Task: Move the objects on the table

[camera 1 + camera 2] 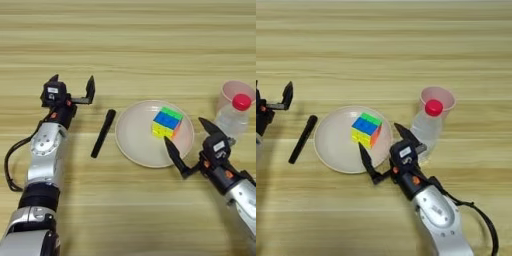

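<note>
Right hand [385, 152] spread wide at the plate [331, 150], near the bottle [426, 127].
Cup [443, 97] stands behind; left hand [72, 87] idles apart near the tabletop's [125, 40] left edge.

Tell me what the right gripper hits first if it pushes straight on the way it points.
Probably the cube on the plate: the open right gripper points up-left over the plate's rim. Height is unclear; it might pass above.
</note>
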Tool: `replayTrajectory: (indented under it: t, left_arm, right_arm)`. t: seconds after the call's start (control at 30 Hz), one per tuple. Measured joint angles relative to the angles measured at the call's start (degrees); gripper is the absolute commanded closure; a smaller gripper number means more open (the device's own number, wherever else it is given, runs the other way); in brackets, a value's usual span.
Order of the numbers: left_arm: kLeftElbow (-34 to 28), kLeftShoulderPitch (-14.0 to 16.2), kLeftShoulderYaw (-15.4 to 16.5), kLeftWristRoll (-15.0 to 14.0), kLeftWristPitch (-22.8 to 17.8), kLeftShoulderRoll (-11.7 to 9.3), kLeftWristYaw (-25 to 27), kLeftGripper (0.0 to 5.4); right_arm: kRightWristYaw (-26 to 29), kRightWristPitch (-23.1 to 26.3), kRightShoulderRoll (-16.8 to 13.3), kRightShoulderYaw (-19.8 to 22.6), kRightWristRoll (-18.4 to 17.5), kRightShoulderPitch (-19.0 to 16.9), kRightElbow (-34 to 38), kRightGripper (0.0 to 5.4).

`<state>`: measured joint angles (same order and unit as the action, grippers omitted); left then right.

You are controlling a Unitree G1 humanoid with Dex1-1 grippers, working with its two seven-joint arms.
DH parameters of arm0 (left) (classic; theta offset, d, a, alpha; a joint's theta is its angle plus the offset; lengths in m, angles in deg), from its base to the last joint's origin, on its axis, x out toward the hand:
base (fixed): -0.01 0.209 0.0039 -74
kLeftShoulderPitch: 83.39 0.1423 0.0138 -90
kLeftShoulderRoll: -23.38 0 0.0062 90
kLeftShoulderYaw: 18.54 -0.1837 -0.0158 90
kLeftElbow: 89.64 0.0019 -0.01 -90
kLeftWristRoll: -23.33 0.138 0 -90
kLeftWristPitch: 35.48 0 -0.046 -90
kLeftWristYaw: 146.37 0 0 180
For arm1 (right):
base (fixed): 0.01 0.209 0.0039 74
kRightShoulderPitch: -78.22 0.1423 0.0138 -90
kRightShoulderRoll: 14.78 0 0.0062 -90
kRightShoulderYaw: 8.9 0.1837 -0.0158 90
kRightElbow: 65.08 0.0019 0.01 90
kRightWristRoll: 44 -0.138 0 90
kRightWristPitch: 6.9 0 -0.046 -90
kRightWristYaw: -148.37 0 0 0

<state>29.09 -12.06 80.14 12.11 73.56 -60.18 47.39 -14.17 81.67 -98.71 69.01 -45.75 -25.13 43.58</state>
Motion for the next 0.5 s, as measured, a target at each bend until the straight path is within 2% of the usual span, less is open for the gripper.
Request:
replayTrajectory:
  t: [0.27,0.5]
  left_arm:
    - [-0.65,0.66,-0.06,-0.03,-0.01,0.03,-0.06,0.00]
    - [-1.31,1.57,-0.09,-0.01,-0.03,0.18,-0.24,0.00]
  right_arm:
    - [-0.77,-0.25,1.48,-2.57,2.36,4.17,-3.89,0.01]
    - [-0.95,-0.43,2.80,-3.39,2.62,7.12,-8.87,0.01]
